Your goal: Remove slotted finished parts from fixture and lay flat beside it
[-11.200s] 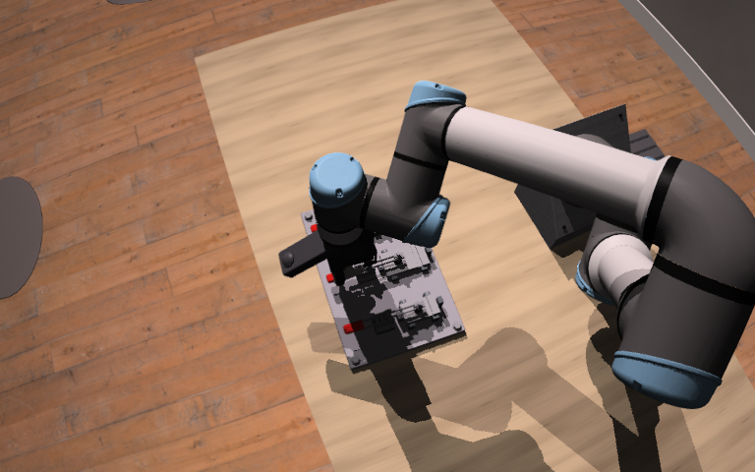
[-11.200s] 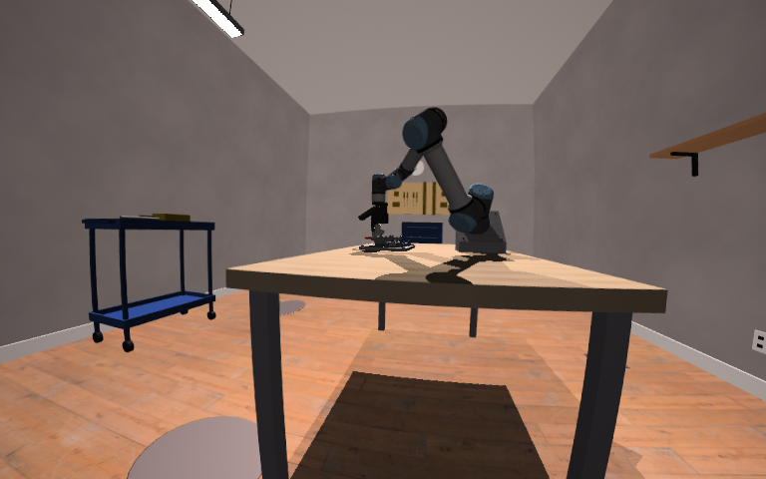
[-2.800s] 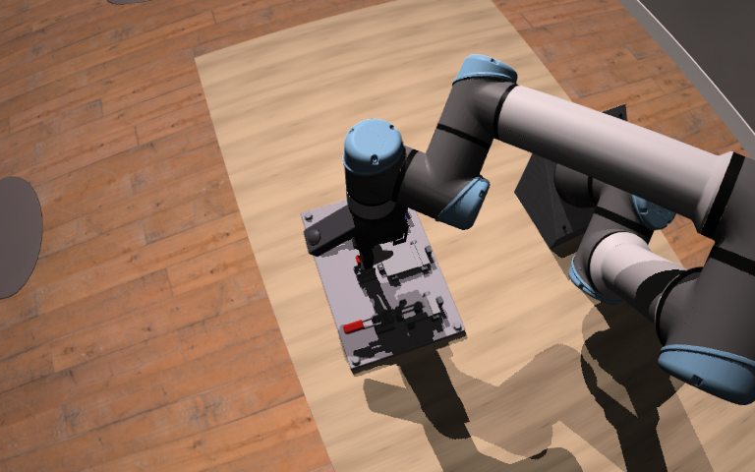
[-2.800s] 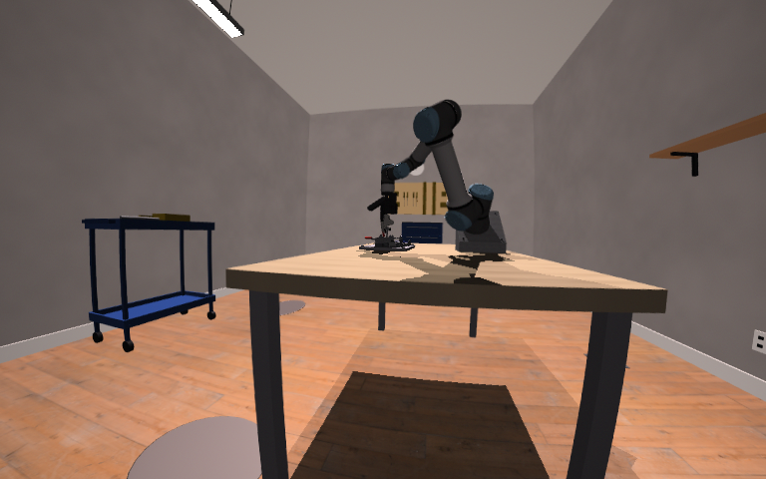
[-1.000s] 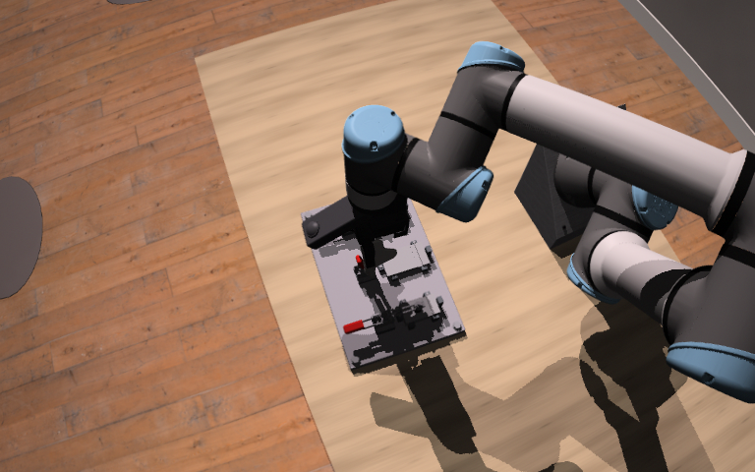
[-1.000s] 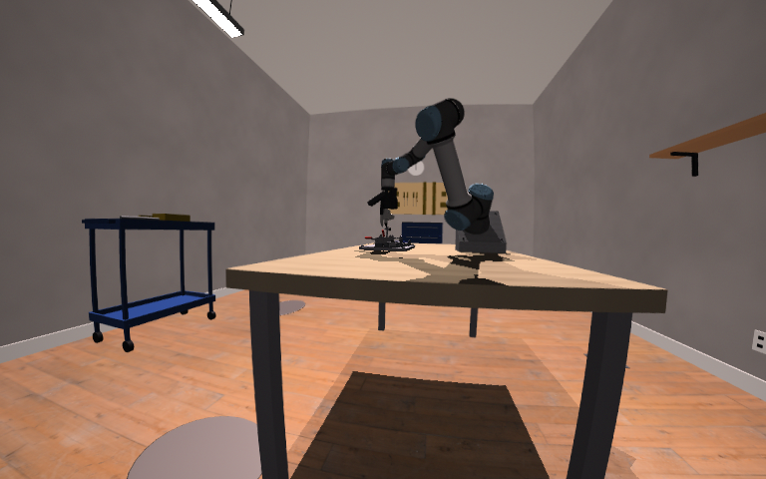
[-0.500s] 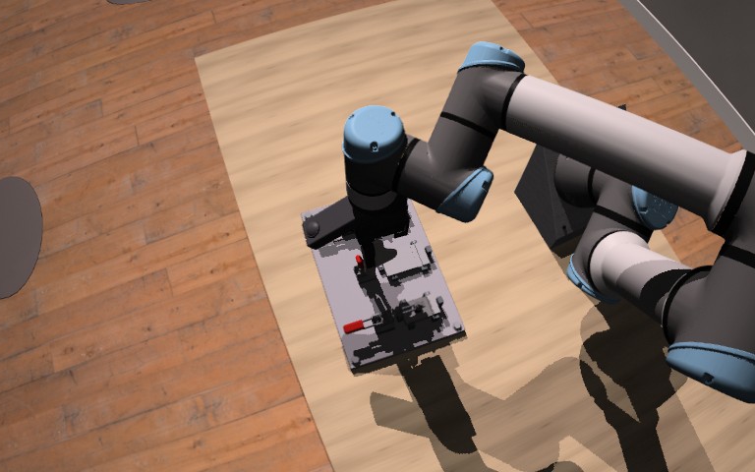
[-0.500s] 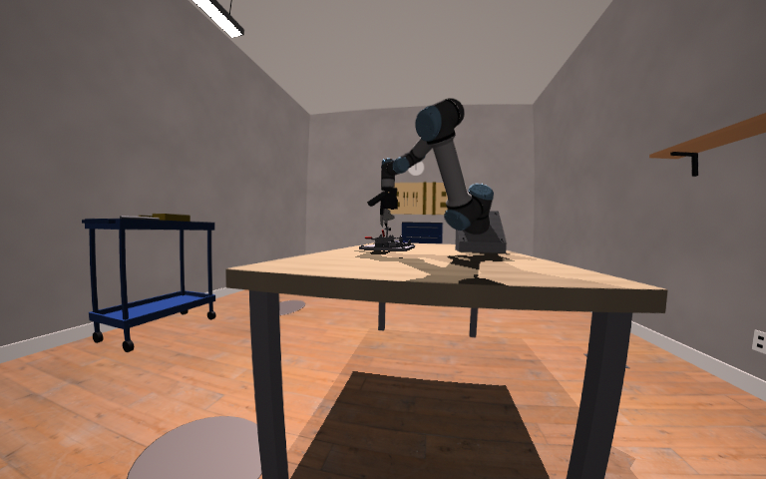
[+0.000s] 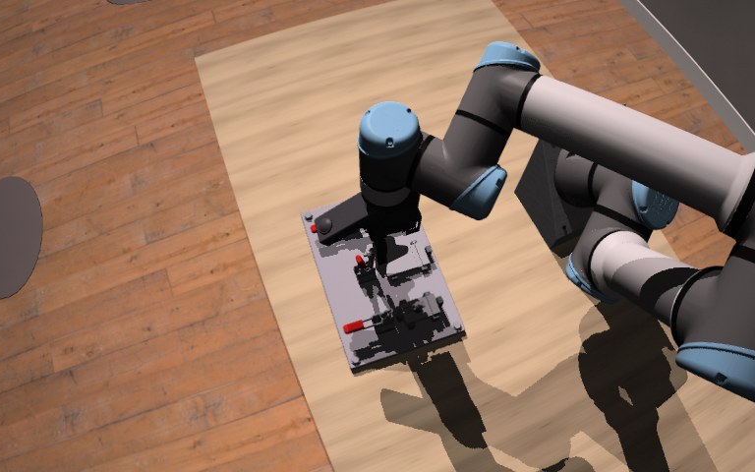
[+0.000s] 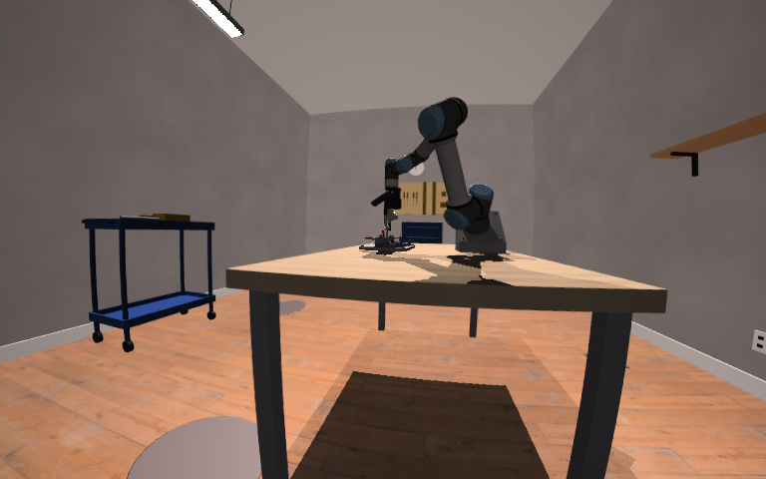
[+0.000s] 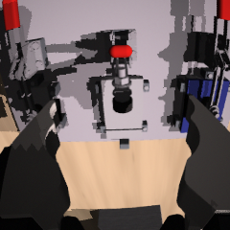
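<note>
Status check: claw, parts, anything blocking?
Claw open, empty, above fixture. Blue blank clamped at the right of the wrist view. Middle clamp sits between the fingers.

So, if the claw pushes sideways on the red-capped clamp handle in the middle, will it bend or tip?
Probably neither: the red-capped clamp handle looks like rigid metal with stacked nuts, fixed on the grey fixture plate. Its rounded cap may be slippery. The open claw holds nothing.

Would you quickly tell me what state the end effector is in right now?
End effector: open, holding nothing, its two fingers spread wide above the fixture plate.
</note>
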Motion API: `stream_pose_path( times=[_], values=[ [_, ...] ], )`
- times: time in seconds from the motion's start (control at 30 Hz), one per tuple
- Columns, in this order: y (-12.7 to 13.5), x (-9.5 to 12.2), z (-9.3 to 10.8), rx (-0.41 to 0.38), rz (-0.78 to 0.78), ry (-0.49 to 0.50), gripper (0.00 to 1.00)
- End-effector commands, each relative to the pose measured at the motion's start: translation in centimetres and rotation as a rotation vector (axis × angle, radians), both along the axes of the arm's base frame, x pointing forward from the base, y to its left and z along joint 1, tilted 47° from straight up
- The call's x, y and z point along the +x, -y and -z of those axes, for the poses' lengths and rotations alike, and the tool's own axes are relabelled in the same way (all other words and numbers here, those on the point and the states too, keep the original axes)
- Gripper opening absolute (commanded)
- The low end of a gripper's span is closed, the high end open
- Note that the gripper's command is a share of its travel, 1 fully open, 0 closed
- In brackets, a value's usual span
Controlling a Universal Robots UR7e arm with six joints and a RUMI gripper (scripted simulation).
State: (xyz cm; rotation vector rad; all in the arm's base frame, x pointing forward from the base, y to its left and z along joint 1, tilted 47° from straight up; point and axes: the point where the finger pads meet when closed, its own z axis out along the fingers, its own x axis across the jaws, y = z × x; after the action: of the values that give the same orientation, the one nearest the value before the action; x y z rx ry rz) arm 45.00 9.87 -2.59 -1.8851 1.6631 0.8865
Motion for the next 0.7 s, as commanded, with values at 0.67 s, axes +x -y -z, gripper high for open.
stream_pose_path(
  times=[0.67],
  values=[
    [1.0, -6.3, -0.5, 0.0, 0.001, 0.001, 0.59]
  ],
)
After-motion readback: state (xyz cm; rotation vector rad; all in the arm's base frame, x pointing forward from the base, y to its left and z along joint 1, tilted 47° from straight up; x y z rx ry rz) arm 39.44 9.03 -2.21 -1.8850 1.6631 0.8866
